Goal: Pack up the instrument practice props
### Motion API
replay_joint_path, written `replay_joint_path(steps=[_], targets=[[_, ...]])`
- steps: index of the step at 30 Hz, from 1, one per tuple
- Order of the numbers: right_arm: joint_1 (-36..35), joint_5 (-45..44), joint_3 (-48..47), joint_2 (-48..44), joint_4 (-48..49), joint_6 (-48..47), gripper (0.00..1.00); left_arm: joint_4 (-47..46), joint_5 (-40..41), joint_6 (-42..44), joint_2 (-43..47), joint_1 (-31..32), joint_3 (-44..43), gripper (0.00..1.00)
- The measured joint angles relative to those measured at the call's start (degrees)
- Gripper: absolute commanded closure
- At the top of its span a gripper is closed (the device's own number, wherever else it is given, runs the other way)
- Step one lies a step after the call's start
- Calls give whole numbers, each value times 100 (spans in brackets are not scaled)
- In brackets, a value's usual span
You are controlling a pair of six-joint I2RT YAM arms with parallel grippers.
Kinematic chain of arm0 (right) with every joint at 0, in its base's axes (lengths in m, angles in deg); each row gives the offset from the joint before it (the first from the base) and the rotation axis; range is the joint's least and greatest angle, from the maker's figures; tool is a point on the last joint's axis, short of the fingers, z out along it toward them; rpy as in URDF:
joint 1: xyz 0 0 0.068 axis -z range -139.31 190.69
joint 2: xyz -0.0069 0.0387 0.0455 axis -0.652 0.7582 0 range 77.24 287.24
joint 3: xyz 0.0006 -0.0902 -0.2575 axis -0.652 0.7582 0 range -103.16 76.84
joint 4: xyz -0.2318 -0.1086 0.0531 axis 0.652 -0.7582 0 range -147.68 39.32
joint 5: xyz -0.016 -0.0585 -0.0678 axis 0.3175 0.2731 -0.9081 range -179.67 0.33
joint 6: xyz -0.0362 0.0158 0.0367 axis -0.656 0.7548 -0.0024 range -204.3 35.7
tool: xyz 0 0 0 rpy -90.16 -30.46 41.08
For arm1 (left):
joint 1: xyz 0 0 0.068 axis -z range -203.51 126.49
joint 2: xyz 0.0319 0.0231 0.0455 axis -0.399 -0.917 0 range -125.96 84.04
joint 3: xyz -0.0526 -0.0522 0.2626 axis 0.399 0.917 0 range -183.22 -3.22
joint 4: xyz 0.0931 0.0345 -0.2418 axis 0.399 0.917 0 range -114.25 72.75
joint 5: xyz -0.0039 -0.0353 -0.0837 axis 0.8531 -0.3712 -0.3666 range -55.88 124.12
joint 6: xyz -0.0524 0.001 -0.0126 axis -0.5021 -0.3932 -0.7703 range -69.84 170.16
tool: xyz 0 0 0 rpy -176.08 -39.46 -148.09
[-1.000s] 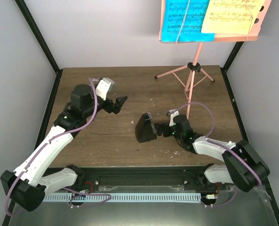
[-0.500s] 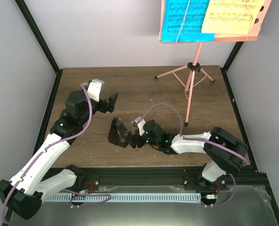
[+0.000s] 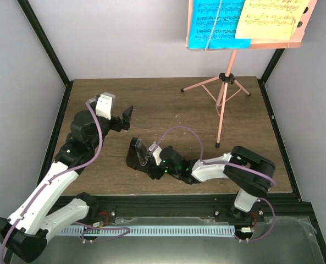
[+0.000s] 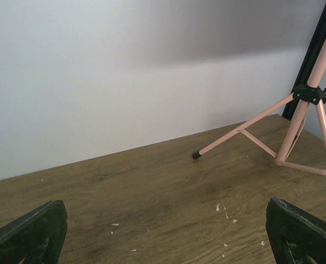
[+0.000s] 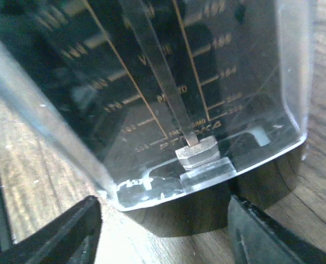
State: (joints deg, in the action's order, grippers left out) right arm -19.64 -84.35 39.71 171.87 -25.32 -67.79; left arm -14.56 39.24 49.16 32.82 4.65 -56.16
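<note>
The brown wooden worktop (image 3: 168, 102) is closed in by pale walls at 9, 12 and 3 o'clock, with black frame posts along its side edges. Bare wood lies open across the middle and towards 11 o'clock.

The pink tripod music stand with a hole-punched rectangular desk (image 3: 227, 82) stands upright at about 1 o'clock, and one of its legs reaches down towards 3 o'clock. A cyan sheet-music page (image 3: 215, 22) and a pale-yellow sheet-music page (image 3: 270, 19) sit side by side on the desk.

The small black pyramid-shaped metronome (image 3: 136, 155) rests at about 7 o'clock, near the front edge.

The left gripper (image 3: 125, 116) hovers at about 10 o'clock, well apart from the metronome. In the left wrist view its fingers (image 4: 31, 234) are spread wide with nothing between them, only wood and the stand's legs ahead.

The right gripper (image 3: 152, 165) reaches in from 4 o'clock to the metronome's base. Its fingers (image 5: 58, 231) are parted, with their tips at the metronome's clear-fronted lower edge. They do not pinch it yet.
</note>
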Motion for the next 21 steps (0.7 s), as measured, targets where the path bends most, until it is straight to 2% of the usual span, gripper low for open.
replay_joint_path(steps=[3,7,13,21], targets=[[-111,-319,-291,417,-28,151,28,-24,-7,-11,24,0,68,1],[-138,-890,-885,929,-229,492,28,-28,-17,-11,35,0,79,1],[-116,-1753,-2253,1834,-634,772,28,-59,63,-7,107,0,81,1],[157,-2284,-4439,3257,-1167,813,26,-79,98,-7,164,0,120,2]])
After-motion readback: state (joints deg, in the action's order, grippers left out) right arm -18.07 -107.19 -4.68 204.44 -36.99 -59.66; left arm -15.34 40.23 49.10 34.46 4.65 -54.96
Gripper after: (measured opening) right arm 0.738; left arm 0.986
